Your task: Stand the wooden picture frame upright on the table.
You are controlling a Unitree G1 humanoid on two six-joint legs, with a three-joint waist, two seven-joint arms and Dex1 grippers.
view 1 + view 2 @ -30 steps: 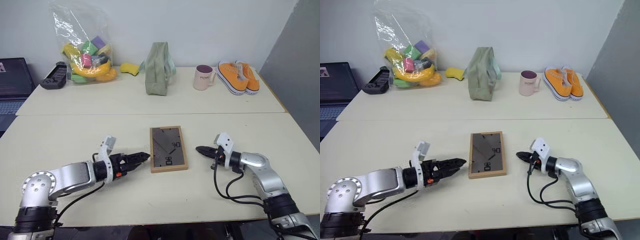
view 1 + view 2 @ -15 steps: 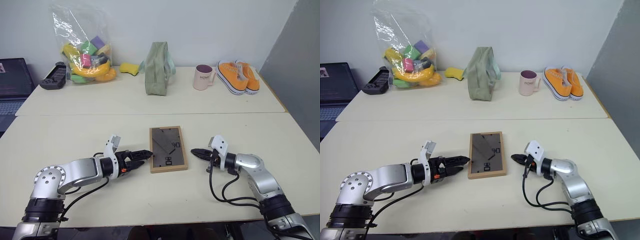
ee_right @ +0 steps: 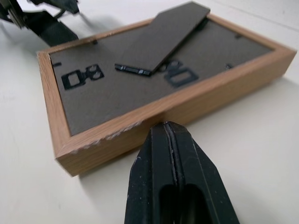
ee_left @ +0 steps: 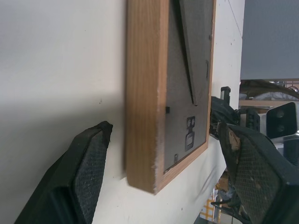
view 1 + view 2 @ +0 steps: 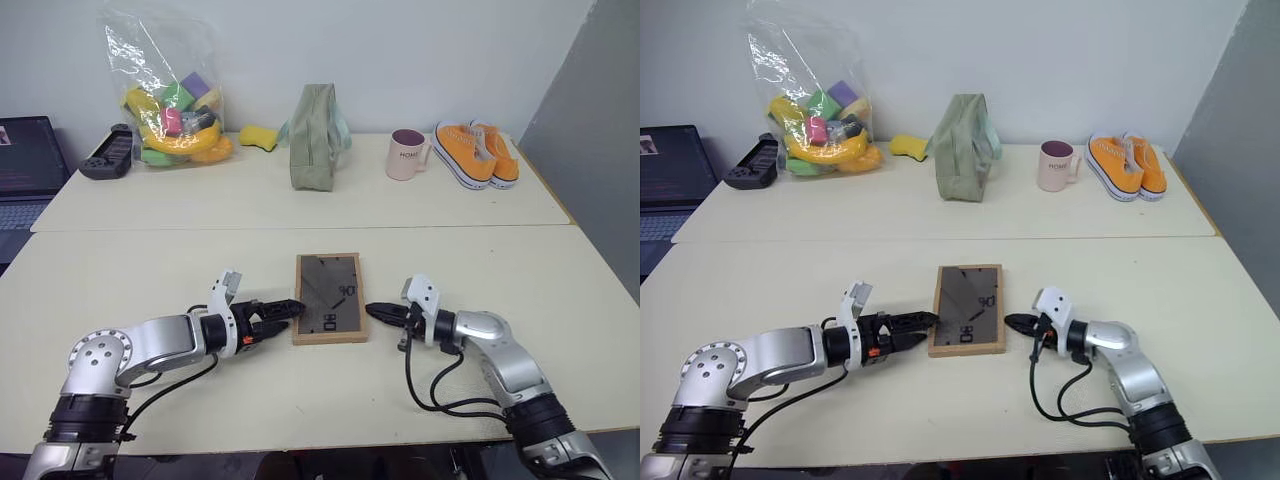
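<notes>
Frame (image 5: 329, 312) lies back-up on table (image 5: 150, 270) between 2 hands.

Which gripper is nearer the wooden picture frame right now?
Both are about level. The right gripper, shut, has its tip against the wooden picture frame on its right edge; the left gripper, open, straddles its left near corner.

Centre: the wooden picture frame (image 5: 967, 309) lying flat on the bench (image 5: 790, 270), dark back upward. At its 9 o'clock, the left gripper (image 5: 921, 321), fingers parted, tips at the frame's edge. At its 3 o'clock, the right gripper (image 5: 1012, 322) — fingers pressed together — pointing at the frame's other edge. Far side, 12 o'clock: a green bag (image 5: 965, 147); toward 1 o'clock, a mug (image 5: 1055, 165) and orange shoes (image 5: 1126, 166); toward 11 o'clock, a clear sack of toys (image 5: 816, 110).
</notes>
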